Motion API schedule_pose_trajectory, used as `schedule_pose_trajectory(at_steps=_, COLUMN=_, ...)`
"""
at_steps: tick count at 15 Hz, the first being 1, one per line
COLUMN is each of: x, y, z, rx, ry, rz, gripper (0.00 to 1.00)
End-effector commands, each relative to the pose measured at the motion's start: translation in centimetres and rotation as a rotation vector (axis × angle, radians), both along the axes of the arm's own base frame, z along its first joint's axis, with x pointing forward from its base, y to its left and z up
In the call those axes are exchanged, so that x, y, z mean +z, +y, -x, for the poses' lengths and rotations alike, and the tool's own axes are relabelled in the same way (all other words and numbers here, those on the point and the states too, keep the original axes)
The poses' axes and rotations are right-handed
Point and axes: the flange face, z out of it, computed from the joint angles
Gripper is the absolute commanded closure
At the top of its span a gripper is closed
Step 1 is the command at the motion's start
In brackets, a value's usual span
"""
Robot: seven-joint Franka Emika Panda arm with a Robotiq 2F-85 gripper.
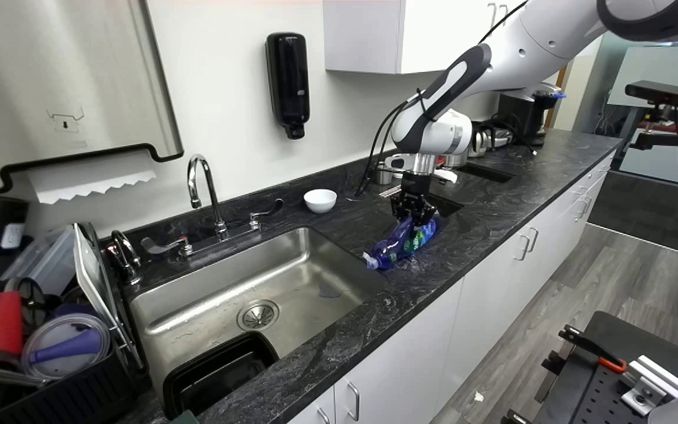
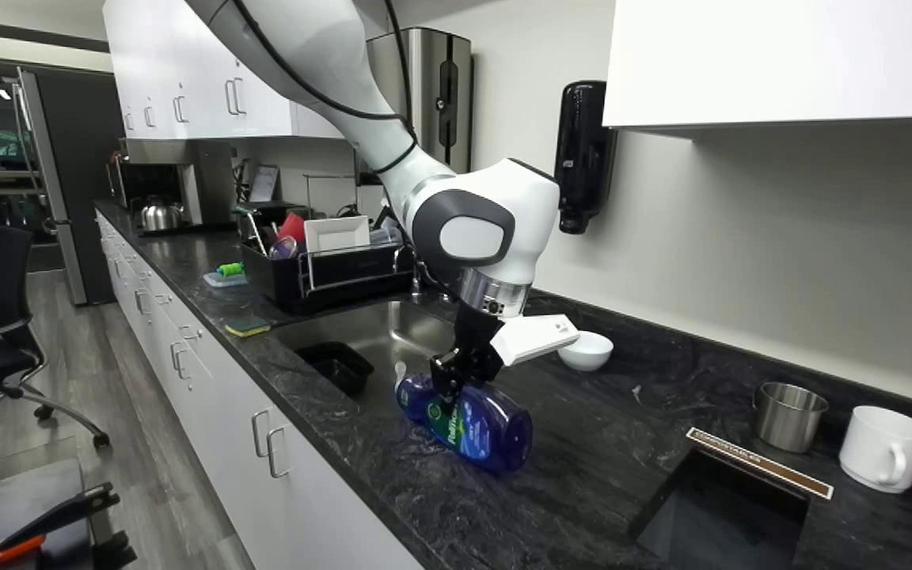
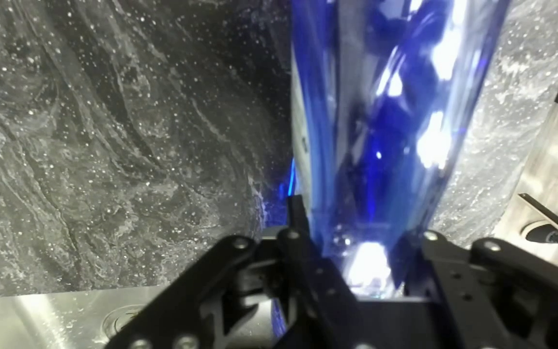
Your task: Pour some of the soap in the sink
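The soap is a clear bottle of blue liquid (image 1: 395,242) with a green and blue label, lying on its side at counter height. Its pale cap (image 1: 371,261) points toward the near end of the sink (image 1: 298,268). In an exterior view the bottle (image 2: 495,427) shows its base toward the camera. My gripper (image 1: 414,219) is above it with fingers around its middle, also in an exterior view (image 2: 452,388). In the wrist view the fingers (image 3: 351,237) touch both sides of the bottle (image 3: 385,145). I cannot tell whether the bottle rests on the counter. The cap is hidden there.
A chrome faucet (image 1: 206,194) stands behind the sink. A black tub (image 1: 221,371) sits in the sink, and a dish rack (image 2: 329,273) stands beyond it. A white bowl (image 1: 320,201) is near the wall. A compost opening (image 2: 729,507), steel cup (image 2: 790,416) and mug (image 2: 883,447) are nearby.
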Motion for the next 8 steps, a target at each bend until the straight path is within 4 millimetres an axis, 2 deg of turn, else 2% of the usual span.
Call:
schedule_pose_trajectory(at_steps=1, x=-0.67, y=0.12, z=-0.17, rx=-0.004, ry=-0.009, rz=0.035, gripper=0.86)
schedule_pose_trajectory(at_steps=8, x=-0.66, y=0.52, z=-0.49, rx=-0.004, ry=-0.002, rz=0.054, gripper=0.86)
